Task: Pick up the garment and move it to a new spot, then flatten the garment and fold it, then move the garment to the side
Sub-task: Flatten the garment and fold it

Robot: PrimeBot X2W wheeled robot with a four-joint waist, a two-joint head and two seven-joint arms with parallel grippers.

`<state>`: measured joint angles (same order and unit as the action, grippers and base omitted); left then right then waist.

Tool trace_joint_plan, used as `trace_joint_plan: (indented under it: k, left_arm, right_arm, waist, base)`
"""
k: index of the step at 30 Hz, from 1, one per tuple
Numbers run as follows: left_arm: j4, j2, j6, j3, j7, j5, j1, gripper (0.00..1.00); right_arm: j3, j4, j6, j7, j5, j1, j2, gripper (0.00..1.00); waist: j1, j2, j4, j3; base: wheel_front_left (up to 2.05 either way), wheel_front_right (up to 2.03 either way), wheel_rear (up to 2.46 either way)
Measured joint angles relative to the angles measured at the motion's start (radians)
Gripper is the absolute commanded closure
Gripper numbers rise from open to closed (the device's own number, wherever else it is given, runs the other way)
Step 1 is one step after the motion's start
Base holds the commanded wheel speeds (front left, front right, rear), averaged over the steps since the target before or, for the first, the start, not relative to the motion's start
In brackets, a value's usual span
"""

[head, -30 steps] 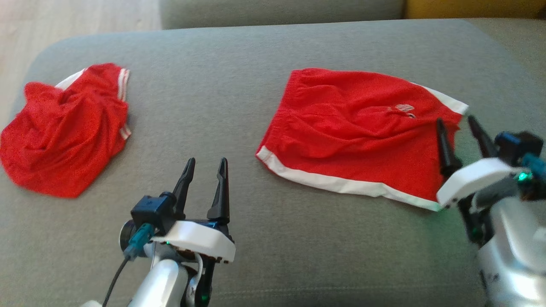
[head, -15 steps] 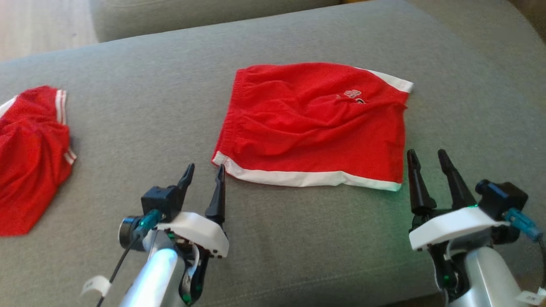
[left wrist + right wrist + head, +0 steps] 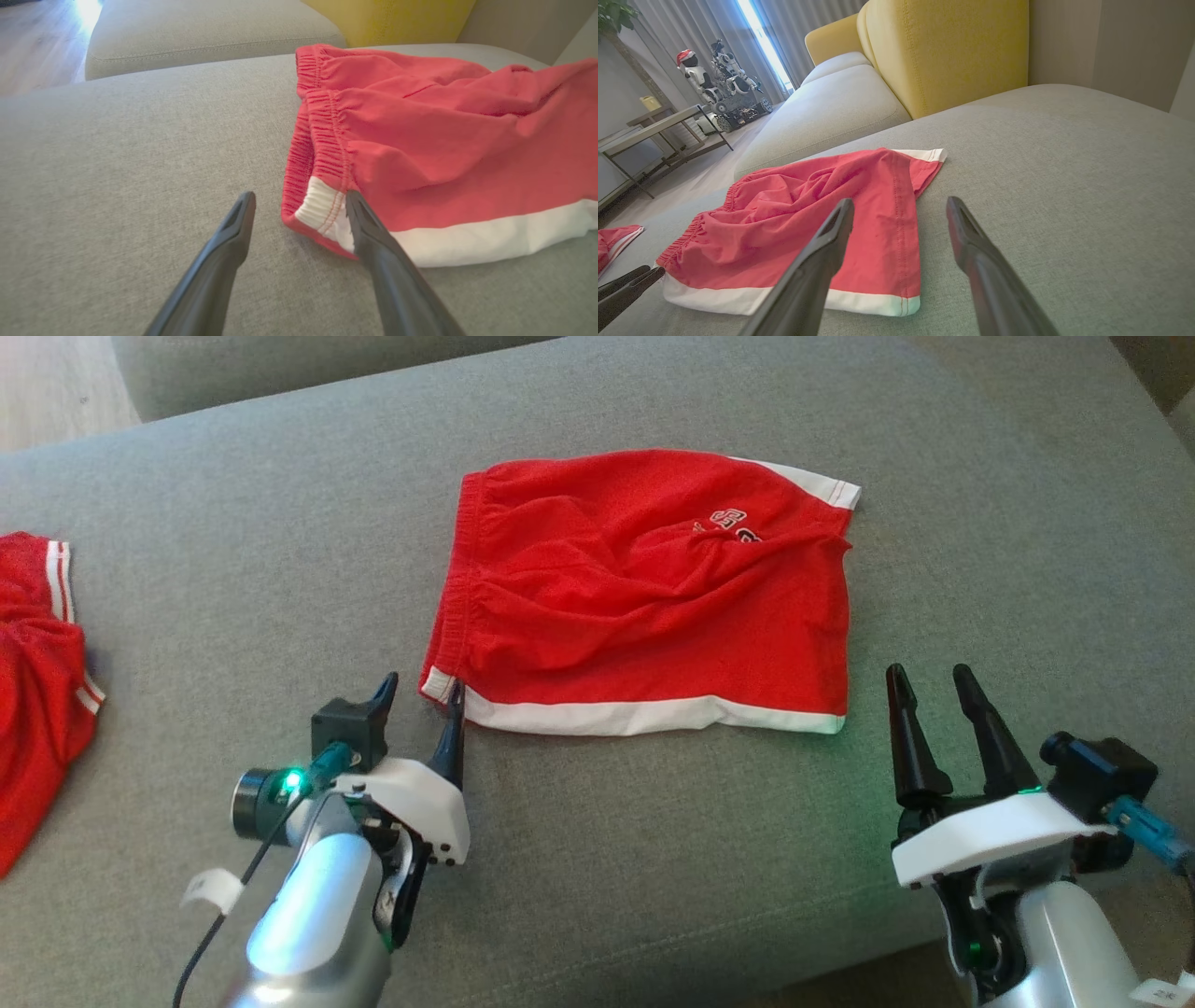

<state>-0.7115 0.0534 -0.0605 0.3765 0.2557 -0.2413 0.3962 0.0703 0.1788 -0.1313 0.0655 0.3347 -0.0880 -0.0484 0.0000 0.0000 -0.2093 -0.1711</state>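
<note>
Red shorts (image 3: 644, 607) lie centre frame on the grey sofa (image 3: 233, 523), long axis left to right. The left gripper (image 3: 422, 687), fingers spread, is nearer, seemingly touching their lower-left corner. The right gripper (image 3: 929, 672), also spread, hovers off the lower-right.

The garment (image 3: 644, 597) is bright red, with a white band along its lower edge and white lettering at its upper right. The sofa cushion (image 3: 233, 551) is plain grey. At the frame's left edge, a second garment (image 3: 37, 681) is red with white stripes. The left gripper (image 3: 422, 684) and right gripper (image 3: 927, 669) have black fingers (image 3: 910, 747) and white shells.
</note>
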Motion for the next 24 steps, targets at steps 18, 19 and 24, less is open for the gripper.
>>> trace_joint_plan:
  k: [18,19,24]
  left_arm:
    - [-0.076,-0.003,0.043,-0.004,0.0,0.021,0.047,1.0]
    - [-0.044,-0.005,0.043,-0.008,0.0,0.021,0.047,1.0]
    - [0.008,-0.008,0.043,-0.009,0.0,0.02,0.039,1.0]
  right_arm:
    - [-0.018,0.053,0.0,0.0,0.016,-0.001,0.001,0.0]
    - [-0.013,0.076,0.0,-0.001,0.039,-0.001,0.001,0.0]
    - [-0.003,0.159,0.0,-0.013,0.105,-0.007,0.001,0.0]
  waist:
    - [0.0,0.0,-0.01,-0.016]
    - [0.0,0.0,-0.005,-0.017]
    - [0.0,0.0,0.018,-0.019]
  base:
    - [0.0,0.0,0.0]
    - [0.0,0.0,0.0]
    - [0.0,0.0,0.0]
